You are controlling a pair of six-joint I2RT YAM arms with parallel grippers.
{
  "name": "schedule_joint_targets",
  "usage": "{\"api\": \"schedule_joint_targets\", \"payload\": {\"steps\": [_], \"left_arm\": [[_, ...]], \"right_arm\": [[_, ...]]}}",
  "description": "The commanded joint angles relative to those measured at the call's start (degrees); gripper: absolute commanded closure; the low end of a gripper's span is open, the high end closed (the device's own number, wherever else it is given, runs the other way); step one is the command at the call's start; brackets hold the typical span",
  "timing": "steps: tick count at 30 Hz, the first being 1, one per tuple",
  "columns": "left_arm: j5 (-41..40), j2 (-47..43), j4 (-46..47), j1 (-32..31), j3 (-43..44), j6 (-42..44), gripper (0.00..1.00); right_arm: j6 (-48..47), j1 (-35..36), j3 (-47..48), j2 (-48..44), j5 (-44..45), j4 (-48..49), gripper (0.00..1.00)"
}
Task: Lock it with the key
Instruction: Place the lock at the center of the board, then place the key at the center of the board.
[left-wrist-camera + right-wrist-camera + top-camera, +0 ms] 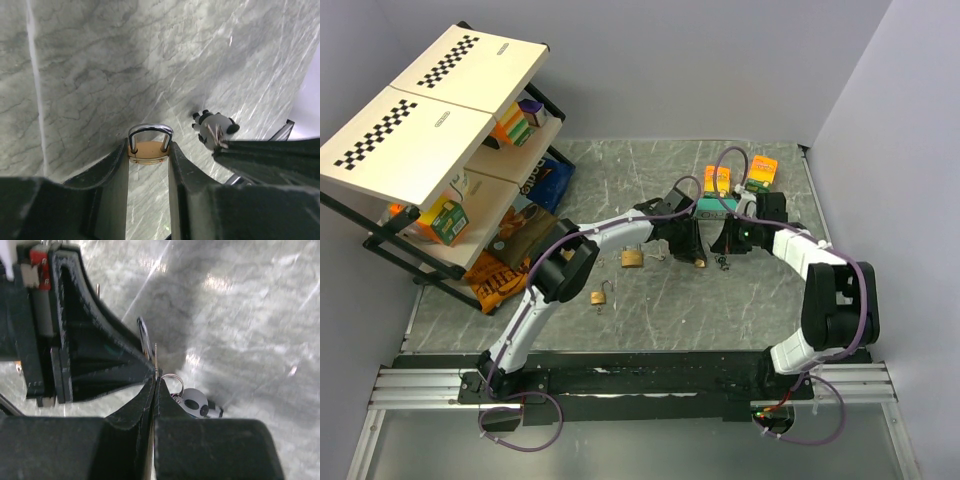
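My left gripper (688, 245) is shut on a small brass padlock (148, 151), its steel shackle pointing away from the fingers. In the top view this padlock (700, 262) is held just above the table. My right gripper (728, 243) sits close to the right of it, shut on the key (156, 359). The thin blade sticks out past the fingertips toward the left gripper. The key ring (173, 380) and a small grey-and-black charm (196, 403) hang beside the right fingers. The charm also shows in the left wrist view (216, 127).
Two more brass padlocks (632, 258) (598, 297) lie on the marble table (620, 190) left of the grippers. Small orange and green boxes (718, 180) (761, 170) stand behind them. A tilted shelf (440, 110) with packets fills the left side.
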Motion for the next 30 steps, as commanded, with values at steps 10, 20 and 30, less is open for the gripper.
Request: {"api": "schedule_joint_targets", "payload": {"steps": [10,20,30], "left_arm": [[-2.8,-0.9,-3.1,-0.4,0.2,0.0,0.44],[-4.1,-13.5,2.0,0.5,-5.8,3.6,0.4],[-0.9,-27.6,5.2,4.5,-15.8,8.8,0.33]], "right_arm": [[2.4,-0.7,3.9,3.7,0.9,3.1,1.0],[7.4,-0.7,1.6,4.8,1.8,5.3,1.0],[10.3,-0.7,5.9,10.5,1.7,4.3,1.0]]}}
